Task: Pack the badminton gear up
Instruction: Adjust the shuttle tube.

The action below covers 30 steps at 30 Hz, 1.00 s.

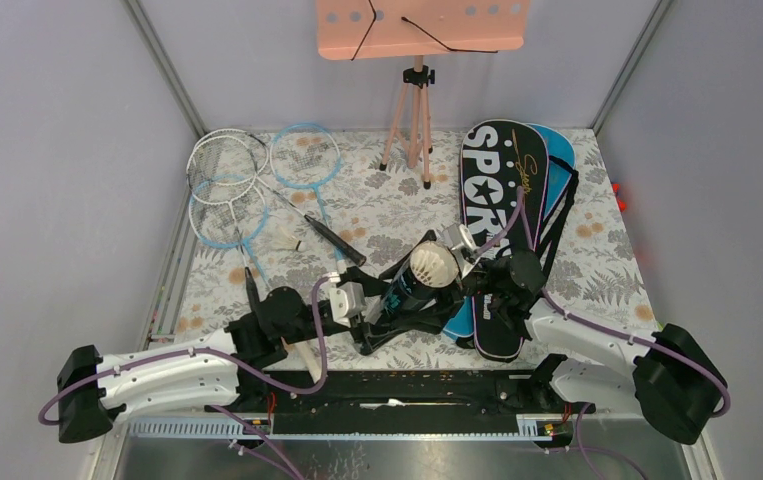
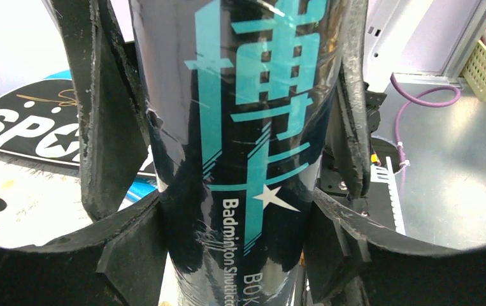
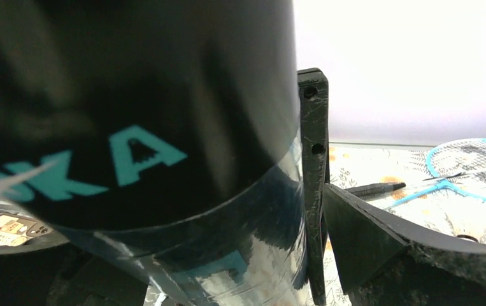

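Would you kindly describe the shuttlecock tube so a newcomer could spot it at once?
Start at the floral table, at its centre, toward the near side. The left gripper clamps a tilted black tube with teal lettering; unlike the flat bags beside it, its open top shows white feathers.

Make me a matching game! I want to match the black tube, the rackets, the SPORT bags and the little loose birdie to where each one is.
Things:
1. black tube
2. rackets
3. SPORT bags
4. loose shuttlecock

Places:
A. lying on the right side of the table
B. far left corner
C. held in the left gripper
D. lying by the racket handles

Pairs: 1-C, 2-B, 3-A, 4-D
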{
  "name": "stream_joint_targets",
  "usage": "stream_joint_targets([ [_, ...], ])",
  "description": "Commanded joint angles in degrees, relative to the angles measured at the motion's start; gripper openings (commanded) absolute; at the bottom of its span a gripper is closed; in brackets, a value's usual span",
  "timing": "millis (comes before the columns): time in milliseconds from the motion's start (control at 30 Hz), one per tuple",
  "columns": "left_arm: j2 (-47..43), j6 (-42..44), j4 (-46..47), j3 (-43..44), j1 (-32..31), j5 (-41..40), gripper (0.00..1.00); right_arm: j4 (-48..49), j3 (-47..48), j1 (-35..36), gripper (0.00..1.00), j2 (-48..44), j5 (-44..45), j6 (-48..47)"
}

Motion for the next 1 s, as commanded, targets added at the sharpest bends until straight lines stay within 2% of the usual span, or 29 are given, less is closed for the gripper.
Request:
stream_joint_targets([
  [0,-0.50,-1.65,10.93,2.61,-0.19,3.90,0.00,10.69,0.93,0.83,0.95,2.07,-1.88,2.87],
  [167,-0.86,-2.15,13.19,1.64,-0.19,3.76,0.00,11.06,1.65,1.10,0.83,3.09,-2.09,2.92],
  [267,-0.88,-2.15,13.34,1.31,-0.19,2.51,0.00,11.48,1.65,1.15,0.66,2.70,-1.62,3.54],
  [300,-0.98,-2.15,13.05,1.29,-0.19,1.73,0.03,11.33,1.64,1.15,0.57,2.36,-1.24,3.86],
  [333,-1.02,-2.90,12.56,1.29,-0.19,0.46,0.08,11.15,1.64,1.17,0.54,1.95,-1.14,4.01],
  [433,-1.89,-4.47,9.05,1.58,-0.19,-4.76,0.30,6.63,1.63,1.11,0.52,-0.26,0.94,3.17],
  [500,-2.91,-4.61,5.18,2.00,-0.19,-8.50,0.43,-3.12,2.03,1.11,0.53,-3.38,6.04,-0.71],
  [533,-3.41,-4.94,3.00,2.18,-0.19,-10.41,0.58,-10.55,2.77,1.11,0.53,-5.24,9.29,-3.71],
  [567,-3.91,-5.80,0.95,2.31,-0.19,-13.16,0.89,-18.39,4.40,1.09,0.52,-7.35,13.28,-7.06],
  [600,-4.37,-6.75,-1.15,2.42,-0.19,-16.20,0.98,-25.66,5.94,1.10,0.51,-9.73,17.74,-10.54],
  [700,-5.35,-9.78,-5.24,2.31,-0.19,-27.35,0.99,-43.11,11.15,1.04,0.47,-13.27,33.27,-18.15],
  [833,-5.39,-13.50,-10.98,3.52,0.22,-44.32,0.99,-55.03,17.07,0.85,0.43,-14.10,46.23,-25.46],
  [900,-5.16,-15.55,-13.98,4.67,2.95,-49.45,0.99,-57.13,18.31,0.59,0.41,-14.13,49.98,-27.67],
  [967,-4.45,-20.05,-16.21,5.66,10.45,-49.00,0.99,-58.48,18.57,0.49,0.40,-14.22,50.83,-28.84],
])
